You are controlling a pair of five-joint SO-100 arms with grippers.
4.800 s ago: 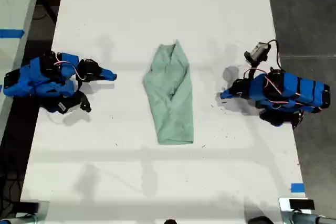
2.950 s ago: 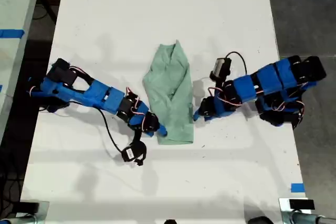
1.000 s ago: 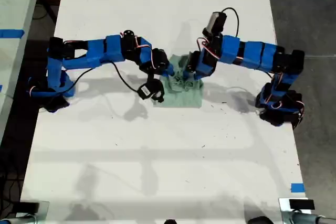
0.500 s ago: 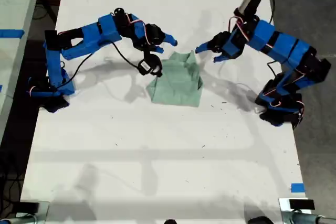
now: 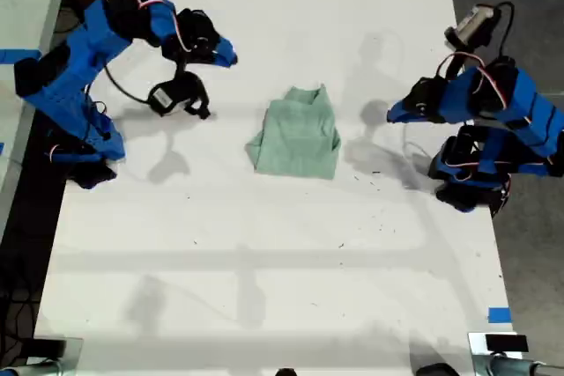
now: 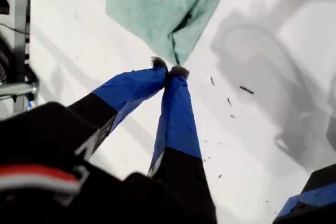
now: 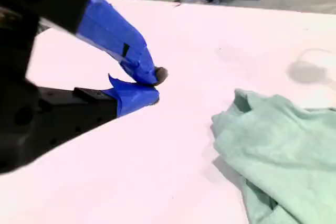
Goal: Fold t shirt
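The t shirt (image 5: pixel 298 134) lies in the middle of the white table, a pale mint-green bundle folded into a rough square with a small bump at its far edge. My first gripper (image 5: pixel 392 114) hovers at the exterior view's right, well apart from the cloth. Its blue fingertips (image 6: pixel 157 80) meet with nothing between them, and they point at the t shirt (image 6: pixel 163 9). My second gripper (image 5: pixel 231 55) is raised at the exterior view's upper left, shut and empty (image 7: pixel 155 85). The t shirt (image 7: pixel 283 140) lies off to one side of it.
The white table (image 5: pixel 264 261) ends at dark floor on the exterior view's right. A blue tape mark (image 5: pixel 499 314) sits near the exterior view's lower right corner. A second pale table with blue tape (image 5: pixel 18 56) stands at the exterior view's left. Both arm bases rest near the table's sides.
Both arms reached in, took the long shirt's near end and folded it over its far half. They have let go and pulled back to their own sides, leaving a compact fold.
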